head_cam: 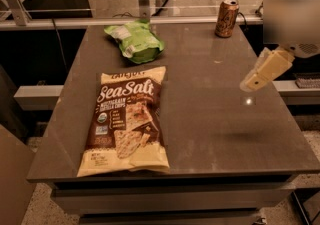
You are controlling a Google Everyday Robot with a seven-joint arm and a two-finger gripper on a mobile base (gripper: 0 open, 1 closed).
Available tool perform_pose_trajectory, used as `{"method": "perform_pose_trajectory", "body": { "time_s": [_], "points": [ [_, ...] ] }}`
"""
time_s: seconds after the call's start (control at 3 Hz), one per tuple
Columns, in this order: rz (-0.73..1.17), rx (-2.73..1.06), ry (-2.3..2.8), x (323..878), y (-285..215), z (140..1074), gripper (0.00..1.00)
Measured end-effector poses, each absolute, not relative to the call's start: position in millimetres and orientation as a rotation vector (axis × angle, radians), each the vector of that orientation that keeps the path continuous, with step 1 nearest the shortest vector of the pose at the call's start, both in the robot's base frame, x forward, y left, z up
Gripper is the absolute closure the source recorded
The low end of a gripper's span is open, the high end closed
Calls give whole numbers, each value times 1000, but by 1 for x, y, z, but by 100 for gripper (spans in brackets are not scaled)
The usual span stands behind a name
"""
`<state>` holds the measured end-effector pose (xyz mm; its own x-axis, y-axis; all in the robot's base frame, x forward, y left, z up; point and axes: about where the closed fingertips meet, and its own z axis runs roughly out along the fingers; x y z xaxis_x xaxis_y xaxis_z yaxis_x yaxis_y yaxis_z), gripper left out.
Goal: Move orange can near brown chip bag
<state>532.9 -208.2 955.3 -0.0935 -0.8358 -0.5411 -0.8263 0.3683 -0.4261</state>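
The orange can [226, 17] stands upright at the far right corner of the grey table [200, 119]. The brown chip bag [126, 120], dark brown with cream ends and white "Sea Salt" lettering, lies flat at the front left of the table. My gripper [250, 83] hangs over the table's right edge on a cream arm. It is well in front of the can, to its right, and far to the right of the bag. It holds nothing that I can see.
A smaller green bag [135, 41] lies at the back left of the table, behind the brown bag. A rail and glass panel [145, 14] run along the far edge, just behind the can. The table's right edge lies under my arm.
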Motion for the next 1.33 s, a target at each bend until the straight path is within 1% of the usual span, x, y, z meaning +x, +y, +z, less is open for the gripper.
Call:
{"method": "perform_pose_trajectory", "body": {
  "time_s": [0.33,1.0,1.33],
  "points": [
    [-7,-1391,1898,541,-208,946,0],
    [10,-1219,1772,585,-215,935,0],
    [51,-1110,1707,608,-225,930,0]
  ]
}}
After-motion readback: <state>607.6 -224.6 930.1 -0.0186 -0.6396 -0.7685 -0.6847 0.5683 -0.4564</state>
